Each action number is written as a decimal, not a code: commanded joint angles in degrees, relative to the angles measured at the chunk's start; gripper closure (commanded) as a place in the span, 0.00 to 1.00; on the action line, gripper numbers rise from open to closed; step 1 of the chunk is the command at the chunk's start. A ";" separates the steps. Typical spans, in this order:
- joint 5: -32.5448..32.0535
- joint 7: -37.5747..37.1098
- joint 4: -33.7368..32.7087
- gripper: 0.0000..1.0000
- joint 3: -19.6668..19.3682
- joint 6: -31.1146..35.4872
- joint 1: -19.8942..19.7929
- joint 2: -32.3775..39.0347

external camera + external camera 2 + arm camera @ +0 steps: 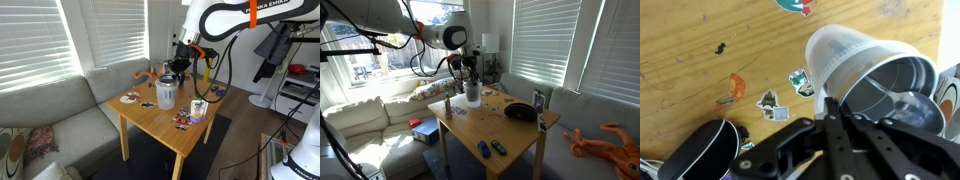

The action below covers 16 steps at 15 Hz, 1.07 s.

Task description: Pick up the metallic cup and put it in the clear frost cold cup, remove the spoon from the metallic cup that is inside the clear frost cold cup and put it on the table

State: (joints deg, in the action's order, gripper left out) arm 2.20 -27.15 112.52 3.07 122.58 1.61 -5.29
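Metallic cup (902, 85) nests inside clear frost cold cup (835, 50).

1 arm (228, 14): arched high, bent downward | tool (177, 68): vertical, tips down | jaws: nearly together, grip unclear

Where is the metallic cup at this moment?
In the wrist view, the metallic cup sits inside the clear frost cold cup, on the table.

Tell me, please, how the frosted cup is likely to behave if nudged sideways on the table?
The frosted cup stands tall and tapered, so it may tip rather than slide. The metal cup nested inside probably adds weight, steadying it somewhat. Its thin-looking translucent wall likely flexes if squeezed.
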 commanded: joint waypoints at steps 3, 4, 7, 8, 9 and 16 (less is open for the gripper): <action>2.46 3.26 0.89 0.99 -0.74 1.63 -0.24 1.72; 2.38 3.34 0.78 0.99 -0.82 1.56 -0.26 2.09; 2.30 3.88 0.77 0.99 -1.04 1.38 -0.23 2.80; 2.39 4.17 0.75 0.84 -1.12 1.46 -0.23 2.81; 2.48 4.18 0.79 0.68 -1.12 1.42 -0.20 2.61; 6.84 5.53 0.24 0.23 -0.90 3.31 0.18 1.03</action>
State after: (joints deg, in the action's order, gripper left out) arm 5.88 -23.04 112.57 2.17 125.01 1.64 -2.97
